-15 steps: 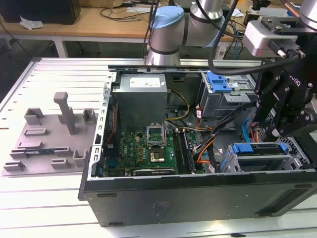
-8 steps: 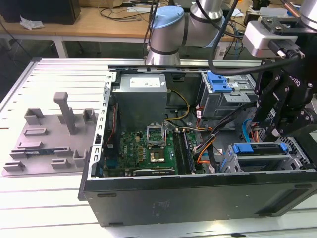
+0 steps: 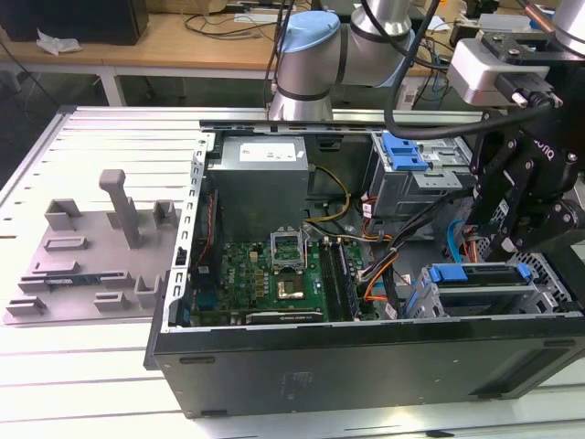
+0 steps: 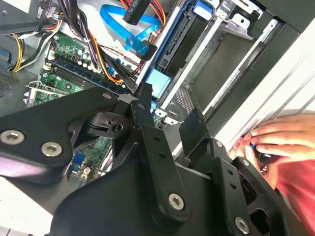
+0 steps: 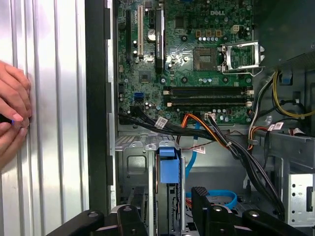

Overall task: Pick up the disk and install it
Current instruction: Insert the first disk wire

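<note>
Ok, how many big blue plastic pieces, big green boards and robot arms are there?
Big blue plastic pieces: 2, one on the disk, one bracket
Big green board: 1
Robot arm: 1
Total: 4

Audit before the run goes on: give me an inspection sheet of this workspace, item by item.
Surface: slotted metal table carrying the open computer case.
Job's things: disk in its blue carrier stands in the drive cage slot. In the first wrist view it appears between the open fingers, with a gap on each side.
Clutter: grey fixture plate on the table, at the exterior view's left of the case.
Grippers: gripper open, low over the drive cage.
Cables: orange, black and blue cables run from the motherboard toward the cage, close to the fingers.
Surroundings: a person's two hands hold a small dark object beside the case. A wooden bench stands behind.
</note>
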